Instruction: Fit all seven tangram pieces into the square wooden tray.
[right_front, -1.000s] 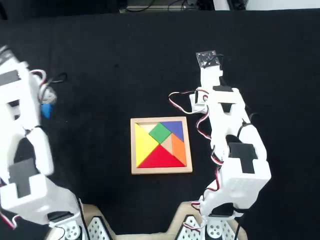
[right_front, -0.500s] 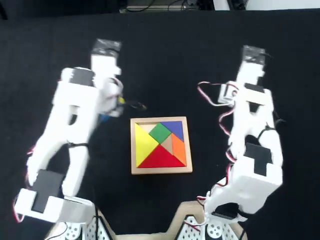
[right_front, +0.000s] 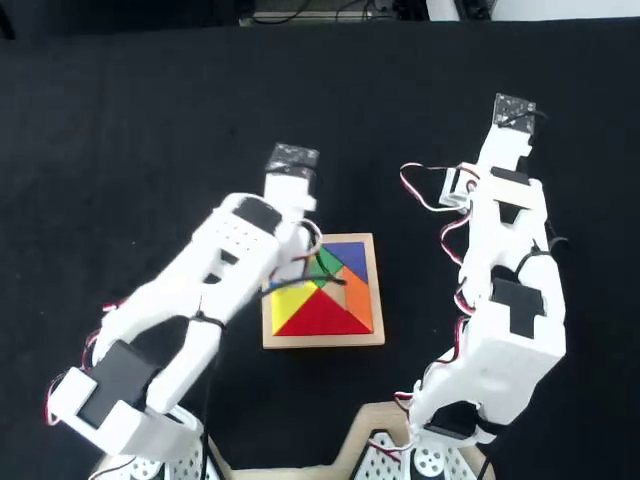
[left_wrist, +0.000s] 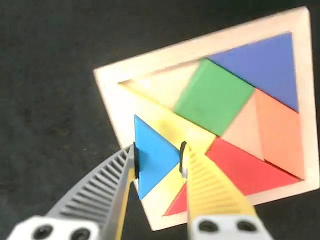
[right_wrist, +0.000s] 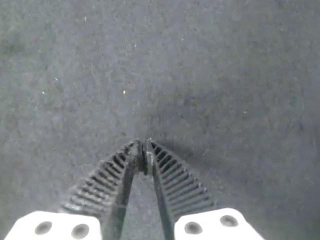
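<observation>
The square wooden tray (right_front: 322, 342) (left_wrist: 200, 48) lies mid-table holding a green square (left_wrist: 213, 96), a dark blue piece (left_wrist: 263, 59), an orange piece (left_wrist: 277, 131), a red triangle (right_front: 322, 314) (left_wrist: 250, 167) and a yellow triangle (right_front: 287, 296). A pale empty triangular slot (left_wrist: 159, 86) shows beside the green square. My left gripper (left_wrist: 157, 155) is shut on a light blue triangle (left_wrist: 152, 155), held above the tray's yellow part. The left arm (right_front: 235, 255) covers the tray's left side in the high view. My right gripper (right_wrist: 144, 154) is shut with nothing in it, over bare cloth right of the tray.
Black cloth (right_front: 150, 120) covers the whole table. The right arm (right_front: 500, 230) stands right of the tray, stretched toward the far side. The arm bases (right_front: 390, 450) sit at the near edge.
The left arm has swung from the far left to over the tray, carrying the light blue triangle. The right arm shifted right and farther back, then held still.
</observation>
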